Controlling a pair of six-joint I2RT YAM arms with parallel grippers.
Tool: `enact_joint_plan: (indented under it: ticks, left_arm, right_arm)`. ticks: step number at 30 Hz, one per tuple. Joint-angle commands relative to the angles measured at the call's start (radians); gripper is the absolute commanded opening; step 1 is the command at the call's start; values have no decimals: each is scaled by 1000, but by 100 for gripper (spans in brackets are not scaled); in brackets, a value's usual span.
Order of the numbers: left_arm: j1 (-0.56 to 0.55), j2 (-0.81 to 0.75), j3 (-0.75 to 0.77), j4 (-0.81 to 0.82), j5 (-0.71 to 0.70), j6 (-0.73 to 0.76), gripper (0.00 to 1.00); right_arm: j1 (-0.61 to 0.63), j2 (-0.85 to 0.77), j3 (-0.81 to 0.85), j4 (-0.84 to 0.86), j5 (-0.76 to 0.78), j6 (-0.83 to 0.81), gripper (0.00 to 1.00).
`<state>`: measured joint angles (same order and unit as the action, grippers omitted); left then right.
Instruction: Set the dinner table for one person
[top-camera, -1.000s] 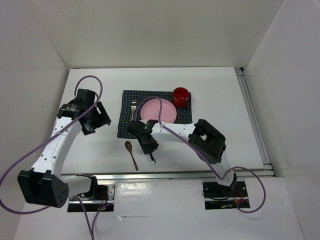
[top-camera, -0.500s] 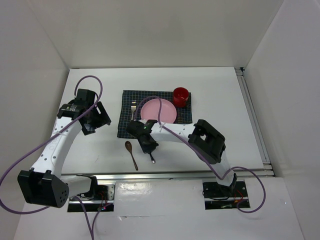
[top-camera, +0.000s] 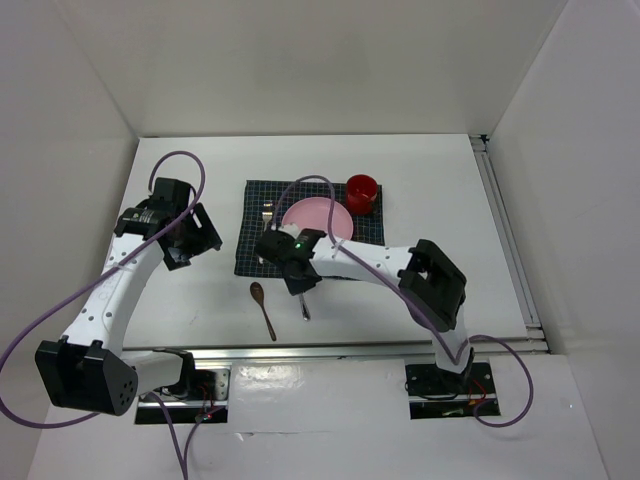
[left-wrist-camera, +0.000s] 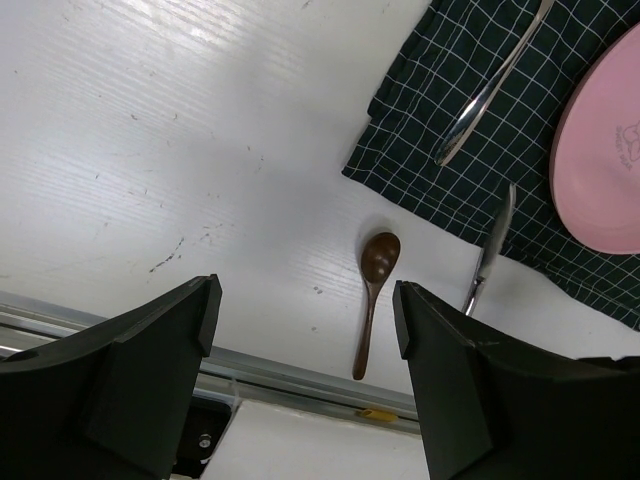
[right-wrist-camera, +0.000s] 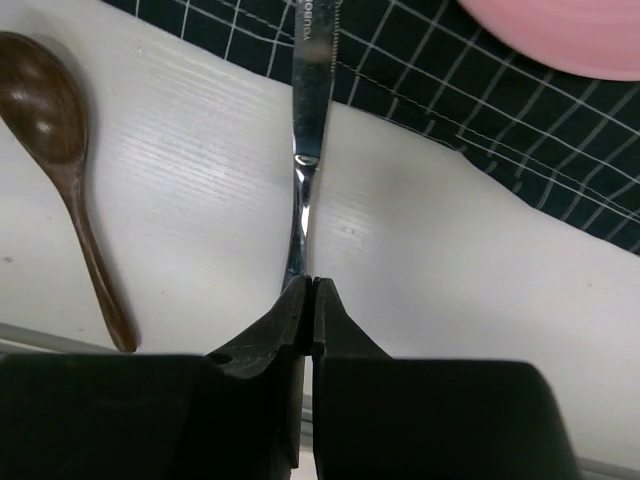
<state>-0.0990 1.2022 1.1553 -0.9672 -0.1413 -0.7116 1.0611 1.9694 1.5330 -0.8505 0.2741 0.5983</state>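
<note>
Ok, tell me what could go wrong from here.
The right fingers pinch only the thin part of the knife handle, so it may pivot or slip. The blade overlaps the edge of the checked mat; pushing forward could ruck the cloth and shift the pink plate. The wooden spoon lies close beside the knife, and a sideways swing could knock it.
</note>
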Motion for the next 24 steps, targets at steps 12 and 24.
enact_joint_plan:
  ticks: [12, 24]
  left_arm:
    - [-4, -13, 0, 13, -12, -3, 88]
    - [-4, -13, -9, 13, -21, 6, 88]
  right_arm:
    - [-102, -86, -19, 64, -147, -40, 36]
    - [-72, 95, 67, 94, -159, -38, 54]
